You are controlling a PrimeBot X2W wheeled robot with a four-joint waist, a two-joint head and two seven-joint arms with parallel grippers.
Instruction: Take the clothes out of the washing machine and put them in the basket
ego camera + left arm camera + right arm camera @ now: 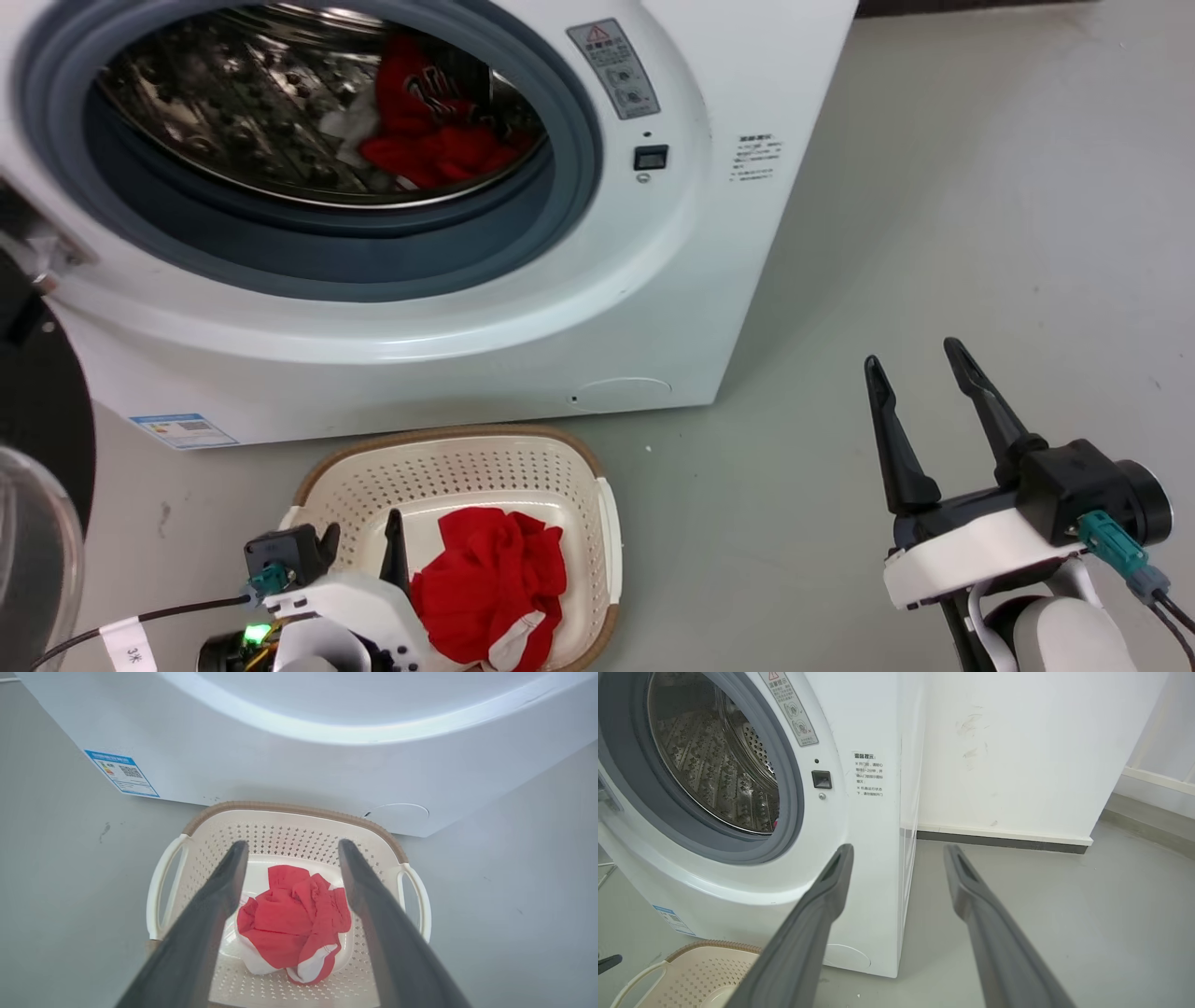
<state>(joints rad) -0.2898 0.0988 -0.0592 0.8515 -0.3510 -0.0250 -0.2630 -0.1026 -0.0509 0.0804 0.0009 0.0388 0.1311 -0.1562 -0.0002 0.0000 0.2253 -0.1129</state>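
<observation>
Find the left hand (362,549) directly over the basket (448,437), fingers spread wide, gripping nothing, aimed down into it. Note one crumpled red garment (490,574) with white trim already lying on the basket bottom, framed between the fingertips in the left wrist view, apparently untouched.

Look above and behind the basket for the washing machine (728,233). Locate the rest of the clothes (429,131) low at the back of the drum (233,121), roughly straight up from the basket. Expect no clear long axis and no pointing direction: a bunched heap, one taller fold over a wider lump.

Find the right hand (915,373) well right of the basket, above the floor (934,187), fingers wide, empty, aimed at the machine's right front corner.

Judge the left hand better lined up for the next reach: raise, then extend forward into the drum.
</observation>
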